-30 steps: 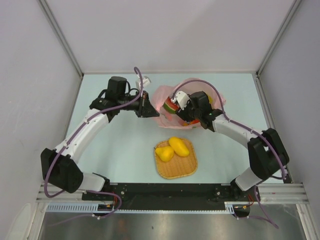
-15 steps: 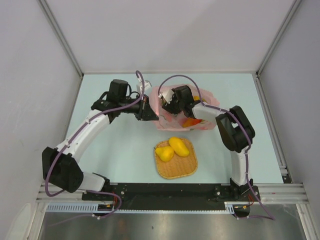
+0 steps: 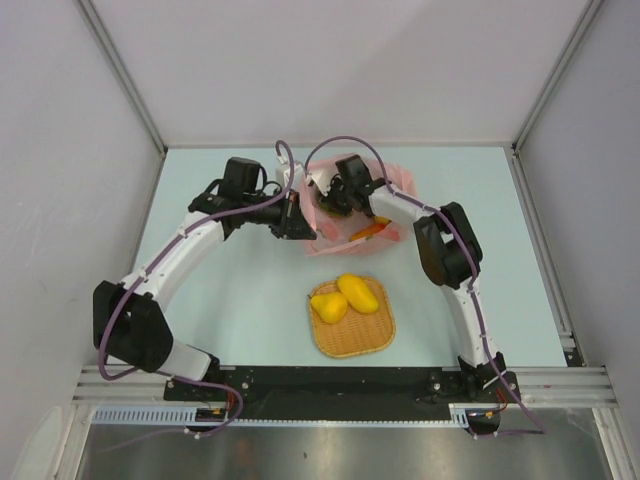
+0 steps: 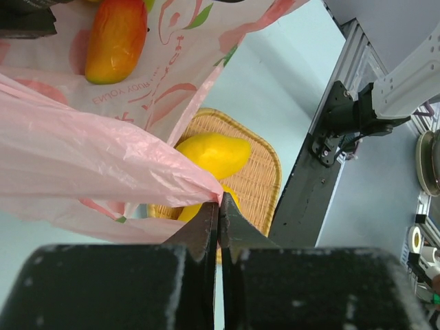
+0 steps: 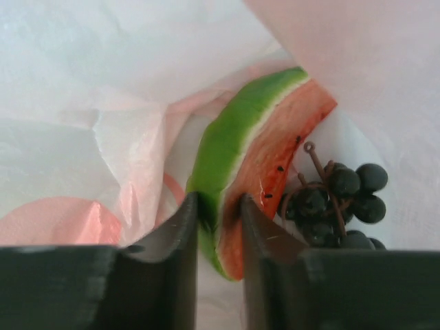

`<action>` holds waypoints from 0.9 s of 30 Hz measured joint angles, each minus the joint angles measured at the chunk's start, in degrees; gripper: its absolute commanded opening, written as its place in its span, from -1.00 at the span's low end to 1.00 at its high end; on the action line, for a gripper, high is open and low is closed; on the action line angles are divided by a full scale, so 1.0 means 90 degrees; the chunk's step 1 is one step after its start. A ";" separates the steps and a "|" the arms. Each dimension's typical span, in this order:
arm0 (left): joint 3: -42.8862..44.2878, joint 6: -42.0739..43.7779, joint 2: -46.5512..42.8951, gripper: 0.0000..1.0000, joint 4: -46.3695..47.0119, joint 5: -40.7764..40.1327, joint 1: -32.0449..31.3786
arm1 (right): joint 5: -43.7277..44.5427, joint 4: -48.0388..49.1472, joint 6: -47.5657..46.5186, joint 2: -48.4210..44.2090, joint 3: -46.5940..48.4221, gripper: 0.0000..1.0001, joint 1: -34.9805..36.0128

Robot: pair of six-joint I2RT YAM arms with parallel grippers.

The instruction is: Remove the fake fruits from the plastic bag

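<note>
The pink plastic bag (image 3: 330,240) lies at the back of the table. My left gripper (image 3: 298,222) is shut on its thin edge (image 4: 206,189) and holds the mouth up. My right gripper (image 3: 335,195) reaches inside the bag (image 5: 103,82). Its two fingers press either side of a red watermelon slice (image 5: 254,137) with green rind, so the right gripper (image 5: 218,206) is shut on it. A dark grape bunch (image 5: 340,199) lies just right of the slice. A red-orange fruit (image 4: 115,38) lies inside the bag. Two yellow fruits (image 3: 329,306) (image 3: 358,292) rest on the woven tray.
The woven orange-tan tray (image 3: 350,345) sits in front of the bag, near the middle of the table; its weave (image 4: 265,179) shows under the bag's edge with a yellow fruit (image 4: 212,152) on it. Grey walls enclose the table on three sides.
My right gripper has moved left and deeper into the bag, and its jaws have come together on the watermelon slice. The left gripper has kept its hold on the bag edge.
</note>
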 measured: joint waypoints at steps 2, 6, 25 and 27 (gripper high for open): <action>0.0000 -0.0017 0.0034 -0.98 0.0007 0.0000 0.0010 | 0.0058 -0.0109 -0.0029 0.0000 0.0092 -0.77 0.0000; 0.0017 -0.0080 0.0114 -0.99 0.0058 0.0010 0.0007 | 0.0155 -0.0058 -0.0129 -0.0223 -0.0172 -0.90 0.0015; 0.1685 -0.1078 0.1202 -0.99 0.0508 0.0245 0.0039 | 0.0364 -0.0359 -0.0328 -0.4175 -0.3075 -1.00 0.0420; 0.1768 -0.1086 0.1246 -0.99 0.0522 0.0185 0.0039 | 0.0406 -0.0544 -0.0425 -0.4636 -0.3342 -1.00 0.0539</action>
